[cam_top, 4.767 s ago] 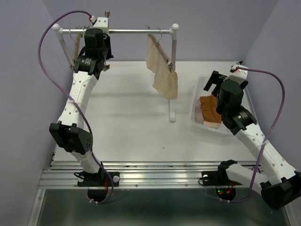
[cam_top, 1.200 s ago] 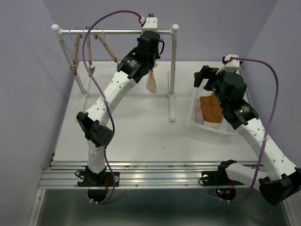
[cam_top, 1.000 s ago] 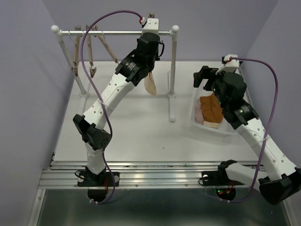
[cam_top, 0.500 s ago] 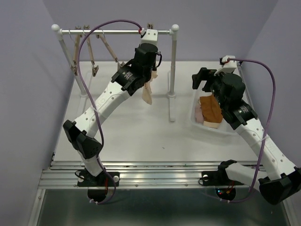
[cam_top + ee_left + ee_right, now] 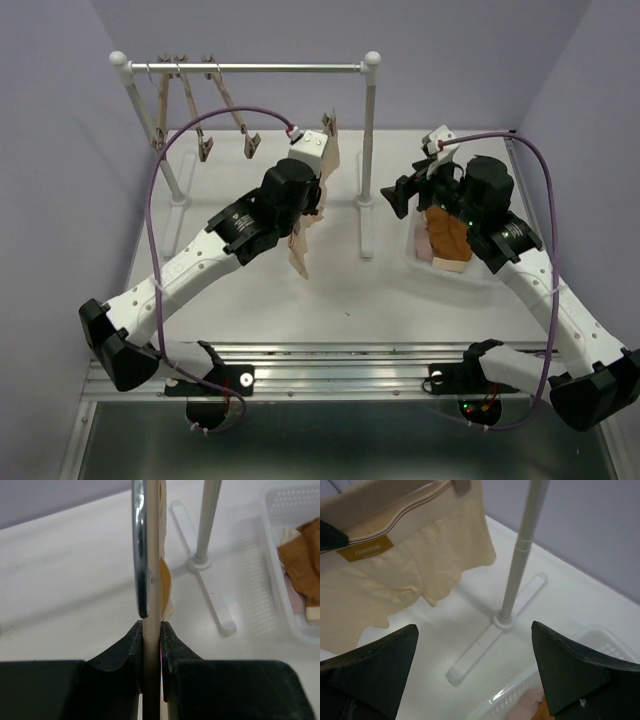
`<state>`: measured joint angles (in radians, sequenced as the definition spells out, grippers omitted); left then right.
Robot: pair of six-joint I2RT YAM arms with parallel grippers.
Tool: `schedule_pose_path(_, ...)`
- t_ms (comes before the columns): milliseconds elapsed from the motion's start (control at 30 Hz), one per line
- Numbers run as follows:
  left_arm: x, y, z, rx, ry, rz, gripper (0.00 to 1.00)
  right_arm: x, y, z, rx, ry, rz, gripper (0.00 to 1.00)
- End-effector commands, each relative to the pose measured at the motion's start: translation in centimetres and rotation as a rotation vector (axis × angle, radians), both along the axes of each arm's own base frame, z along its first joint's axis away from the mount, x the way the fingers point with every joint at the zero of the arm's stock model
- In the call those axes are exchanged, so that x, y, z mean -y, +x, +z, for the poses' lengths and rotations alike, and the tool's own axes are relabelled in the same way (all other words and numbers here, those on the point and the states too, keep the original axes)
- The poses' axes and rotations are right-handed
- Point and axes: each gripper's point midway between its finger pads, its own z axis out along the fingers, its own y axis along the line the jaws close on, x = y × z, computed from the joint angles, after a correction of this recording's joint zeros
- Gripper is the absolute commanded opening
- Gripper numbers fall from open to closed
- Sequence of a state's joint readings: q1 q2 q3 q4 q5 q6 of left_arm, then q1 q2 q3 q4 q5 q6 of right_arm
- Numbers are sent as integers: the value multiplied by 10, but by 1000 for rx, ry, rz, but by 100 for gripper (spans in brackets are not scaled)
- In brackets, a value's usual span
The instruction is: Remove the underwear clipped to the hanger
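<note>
My left gripper (image 5: 150, 626) is shut on the wooden bar of a hanger (image 5: 151, 570), which it holds edge-on, off the rack and over the middle of the table. Beige underwear (image 5: 299, 250) hangs clipped to that hanger. In the right wrist view the underwear (image 5: 395, 580) spreads wide at the upper left, with a "COTTON" label. My right gripper (image 5: 400, 194) is open and empty, just right of the rack's post and a short way from the cloth. Its fingers (image 5: 370, 672) frame the rack's foot. Rust-brown underwear (image 5: 448, 232) and pale pink underwear (image 5: 424, 246) lie in the basket.
The white rack (image 5: 371, 150) stands at the back, its right post and foot (image 5: 495, 640) between my two grippers. Empty wooden clip hangers (image 5: 228, 112) hang at the rail's left end. The white plastic basket (image 5: 492, 275) sits at the right, under my right arm.
My left arm has lifted the hanger with the beige underwear off the rail and drawn it down and nearer, over the table's middle. My right gripper has moved left toward it, staying open.
</note>
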<state>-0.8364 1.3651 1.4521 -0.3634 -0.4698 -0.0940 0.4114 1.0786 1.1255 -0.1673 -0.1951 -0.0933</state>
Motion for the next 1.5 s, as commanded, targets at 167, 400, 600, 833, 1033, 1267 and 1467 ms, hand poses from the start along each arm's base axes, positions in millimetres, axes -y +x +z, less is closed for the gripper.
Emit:
schedule_pose_path(167,1,-118,-33,-58,-142,-432,0,-56,-53,-28,44,-263,635,100)
schedule_pose_path(400,-15,-138,-62,-114,-64,-477,0,-56,-85,-26,103,-479,989,100)
schedule_pose_path(600,-16,-134,-77,-140,108,-518,0,-41,-88,-41,12,-599,1061,100)
schedule_pose_path(833,-15,-134,-55,-82,138,-557,0,-47,-81,-37,15,-565,1031,100)
schedule_pose_path(1033,-8,-139,-50,-75,159,-599,0,-67,-69,-40,1,-532,1002,100)
schedule_pose_path(1267,-9,-145,-50,-78,178,-608,0,-82,-60,-37,19,-509,986,100)
schedule_pose_path(1467,-10,-147,-47,-68,174,-604,0,-86,-68,-50,1,-554,1030,100)
